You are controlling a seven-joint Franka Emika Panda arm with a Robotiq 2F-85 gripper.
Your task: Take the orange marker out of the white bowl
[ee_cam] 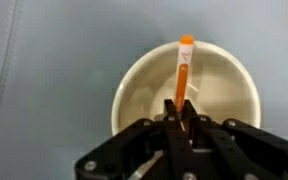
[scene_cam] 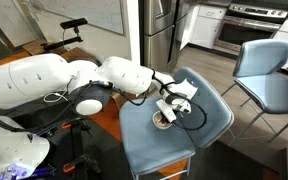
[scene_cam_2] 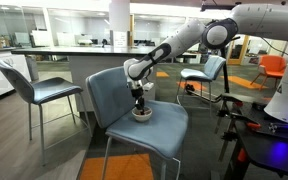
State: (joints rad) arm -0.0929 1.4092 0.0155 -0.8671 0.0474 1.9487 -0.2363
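One grasp made: black tool (ee_cam: 180, 116) clamped on thin orange marker (ee_cam: 184, 66) | marker not yet out of round white bowl (ee_cam: 142, 95) | lift-out remains

The orange marker (ee_cam: 184, 65) fills the gap in my pincer (ee_cam: 180, 118). The white bowl (ee_cam: 134, 75) has its rim close around me. Beyond it the blue chair seat (ee_cam: 44, 90) lies bare; only the backrest (scene_cam_2: 106, 95) rises along one edge.

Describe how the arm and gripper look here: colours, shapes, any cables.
The arm is built of glossy white rounded shells with dark rings at the joints. A black cable loops beside the wrist. The gripper is black, with angular linked fingers narrowing to slim tips.
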